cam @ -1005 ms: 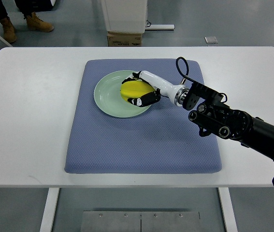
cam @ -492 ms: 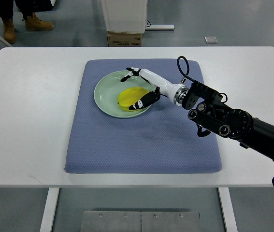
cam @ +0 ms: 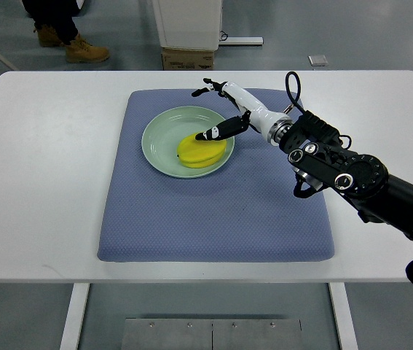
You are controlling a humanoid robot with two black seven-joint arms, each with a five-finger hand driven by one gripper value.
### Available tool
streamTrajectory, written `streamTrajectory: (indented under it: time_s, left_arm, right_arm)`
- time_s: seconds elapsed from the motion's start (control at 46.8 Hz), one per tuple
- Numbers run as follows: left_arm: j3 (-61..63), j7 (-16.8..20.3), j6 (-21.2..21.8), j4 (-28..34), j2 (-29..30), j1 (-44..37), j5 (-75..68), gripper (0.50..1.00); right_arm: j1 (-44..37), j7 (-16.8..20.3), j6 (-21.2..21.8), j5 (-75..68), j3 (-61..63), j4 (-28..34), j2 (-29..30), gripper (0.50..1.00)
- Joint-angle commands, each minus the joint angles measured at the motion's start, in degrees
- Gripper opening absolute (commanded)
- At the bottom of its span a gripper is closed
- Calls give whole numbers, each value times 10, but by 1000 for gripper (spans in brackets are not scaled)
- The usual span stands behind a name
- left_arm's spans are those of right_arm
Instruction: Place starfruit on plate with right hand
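Cut off at the right edge: right arm [cam: 410, 211]. Cropped at the top edge: person's boots [cam: 75, 45], cabinet [cam: 188, 22].

Starfruit [cam: 201, 151] lies on the green plate [cam: 164, 131], frame centre — blue mat [cam: 213, 211] beneath, on white desk [cam: 38, 182]. Right hand [cam: 224, 109] open just above — fingers spread, holding nothing.

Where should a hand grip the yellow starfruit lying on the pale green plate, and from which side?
Grip the yellow starfruit across its short width at mid-length, coming from above. It lies flat, long axis roughly left-right, in the right half of the pale green plate, whose rim likely blocks a low sideways approach. The right hand, fingers spread, hovers by the plate's far right edge, so that side probably suits best.
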State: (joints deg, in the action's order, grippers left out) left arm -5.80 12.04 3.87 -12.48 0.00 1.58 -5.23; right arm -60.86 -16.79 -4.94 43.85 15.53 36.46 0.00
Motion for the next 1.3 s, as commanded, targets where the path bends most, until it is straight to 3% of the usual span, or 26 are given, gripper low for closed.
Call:
streamTrajectory:
  time_s: [0.0, 0.107, 0.62, 0.984, 1.283]
  left_arm:
    - [0, 0, 0, 0, 0, 0, 0, 1000]
    - [0, 0, 0, -1, 0, 0, 0, 1000]
    - [0, 0, 0, 0, 0, 0, 0, 1000]
    - [-1, 0, 0, 0, 0, 0, 0, 1000]
    - [0, 0, 0, 0, 0, 0, 0, 1000]
  right_arm:
    - [0, 4, 0, -26, 19, -1, 0, 995]
    - [7, 24, 0, -66, 48, -3, 0, 995]
    - [82, 51, -14, -94, 253, -39, 0, 995]
    - [112, 56, -40, -99, 369, -32, 0, 998]
    - [129, 56, -40, -141, 386, -31, 0, 1000]
